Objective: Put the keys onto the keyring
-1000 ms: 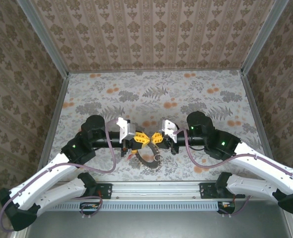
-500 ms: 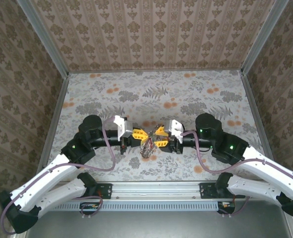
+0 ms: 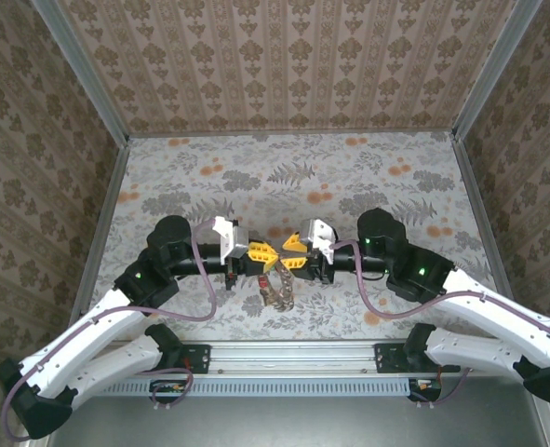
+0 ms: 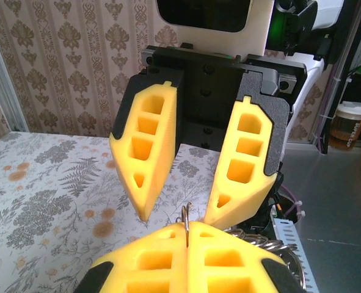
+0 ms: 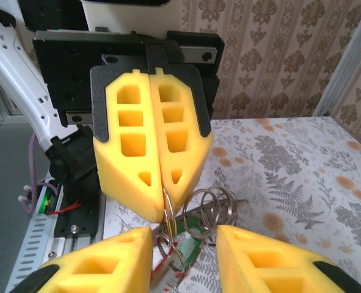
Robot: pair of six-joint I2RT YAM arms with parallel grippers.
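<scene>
We record the left gripper [image 4: 186, 227] pressed together on a thin metal loop of the keyring [image 5: 212, 206]. The keyring hangs as a bunch of rings just below its fingertips, between the two arms and over the near middle of the desk [image 3: 368, 177]. The right gripper [image 5: 183, 238] faces it, spread, one finger on either side of the bunch. A green tag [image 5: 189, 250] shows among the rings; we cannot tell whether its key is threaded on.
</scene>
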